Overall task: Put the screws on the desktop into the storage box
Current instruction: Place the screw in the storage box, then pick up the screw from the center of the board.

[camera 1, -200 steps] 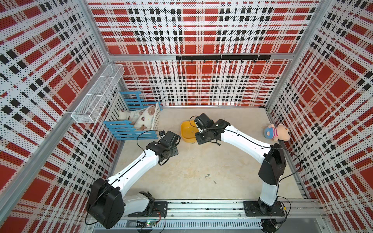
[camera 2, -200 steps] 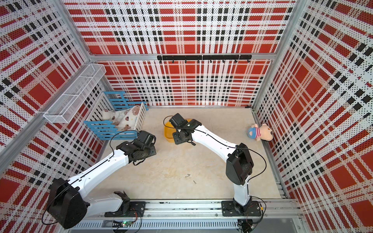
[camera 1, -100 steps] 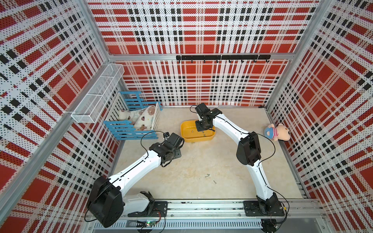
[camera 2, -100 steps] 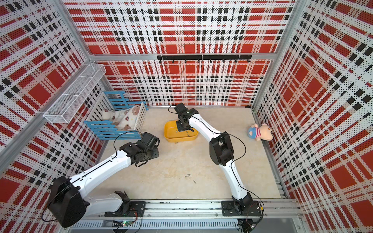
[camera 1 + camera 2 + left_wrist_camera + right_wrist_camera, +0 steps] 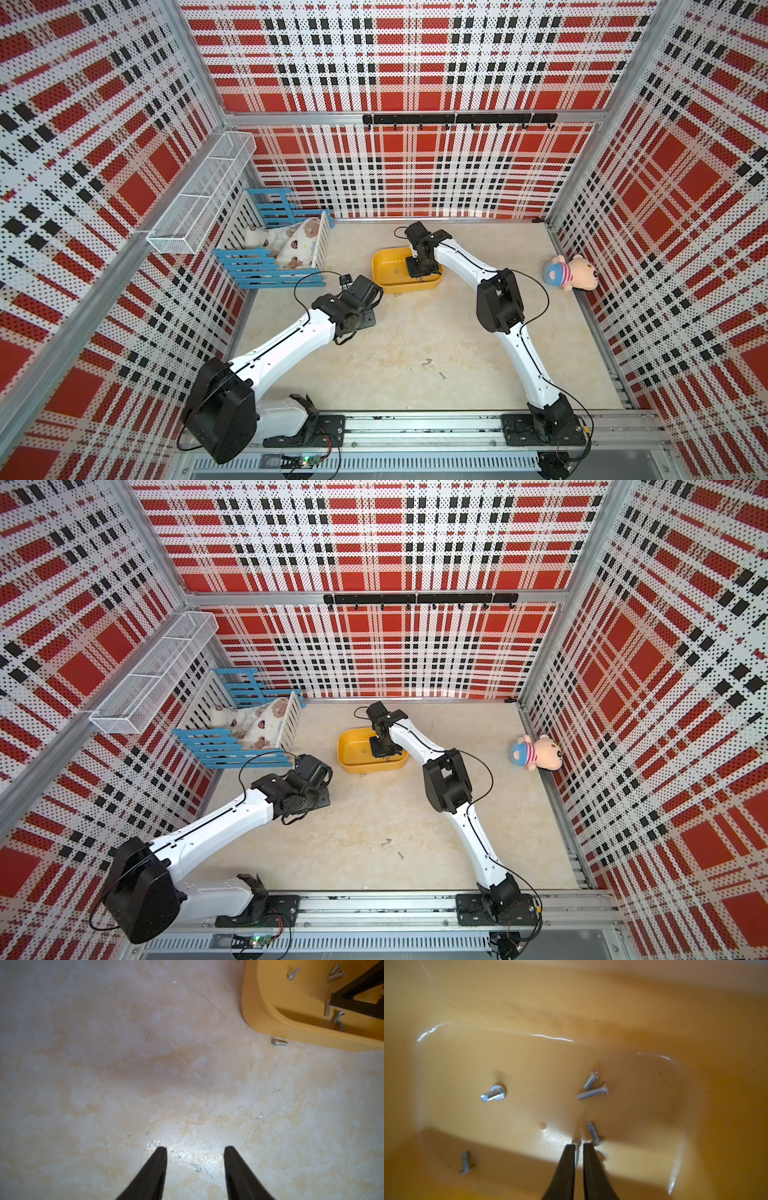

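The right jaws reach down into the storage box [image 5: 379, 270], which sits toward the far side of the tabletop [image 5: 415, 332]. They stand at a narrow gap with one screw [image 5: 576, 1142] upright between the tips; whether it is pinched cannot be told. Five more screws [image 5: 592, 1093] lie loose on the box floor. The left jaws hover partly apart over bare tabletop, near the box, holding nothing. One stray screw [image 5: 279, 1042] lies just beside the box's near wall, and a few others [image 5: 427, 362] lie well apart from it toward the near side
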Available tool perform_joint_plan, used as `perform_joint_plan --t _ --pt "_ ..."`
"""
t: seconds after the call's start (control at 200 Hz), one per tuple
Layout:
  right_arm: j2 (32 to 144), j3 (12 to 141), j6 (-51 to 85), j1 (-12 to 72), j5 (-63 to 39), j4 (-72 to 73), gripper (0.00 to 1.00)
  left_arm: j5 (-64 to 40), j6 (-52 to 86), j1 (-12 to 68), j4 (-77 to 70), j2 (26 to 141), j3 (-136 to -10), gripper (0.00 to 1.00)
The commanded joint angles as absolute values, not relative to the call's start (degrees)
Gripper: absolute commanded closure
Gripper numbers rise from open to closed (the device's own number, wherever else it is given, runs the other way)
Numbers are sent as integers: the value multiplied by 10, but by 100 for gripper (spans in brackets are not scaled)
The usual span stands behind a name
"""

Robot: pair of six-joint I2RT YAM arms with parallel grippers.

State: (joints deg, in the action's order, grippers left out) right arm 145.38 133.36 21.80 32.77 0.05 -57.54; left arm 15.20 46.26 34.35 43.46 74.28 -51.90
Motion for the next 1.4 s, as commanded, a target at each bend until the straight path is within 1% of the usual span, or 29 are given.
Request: perform_joint_plan --t 0.0,0.065,0.13,0.301,0.456,0.586,0.726,0.897,0.967,1.187,1.393 --pt "1457 1348 215 328 1 -576 75 154 465 346 428 747 -516 49" --pt "1446 1339 214 328 6 -570 67 153 465 347 427 748 -514 49" --pt "1422 1319 212 329 13 -554 62 152 465 347 425 749 -513 49" --pt "1328 1264 202 333 28 -503 56 151 465 348 421 751 -511 49" --pt "1245 1234 189 345 43 -478 54 150 467 350 418 754 -512 49" --pt "1167 1175 176 358 47 -463 52 150 467 352 416 754 -512 49" --pt "1063 1050 170 370 47 -450 51 150 466 352 413 754 -510 49" --pt "907 831 183 380 35 -409 51 147 464 352 404 759 -510 49" --pt "859 763 196 390 43 -419 51 146 462 354 403 762 -513 49" --pt "774 616 254 432 62 -476 51 147 463 357 397 769 -516 49" --pt "761 523 312 485 42 -466 51 145 468 369 392 776 -519 49"
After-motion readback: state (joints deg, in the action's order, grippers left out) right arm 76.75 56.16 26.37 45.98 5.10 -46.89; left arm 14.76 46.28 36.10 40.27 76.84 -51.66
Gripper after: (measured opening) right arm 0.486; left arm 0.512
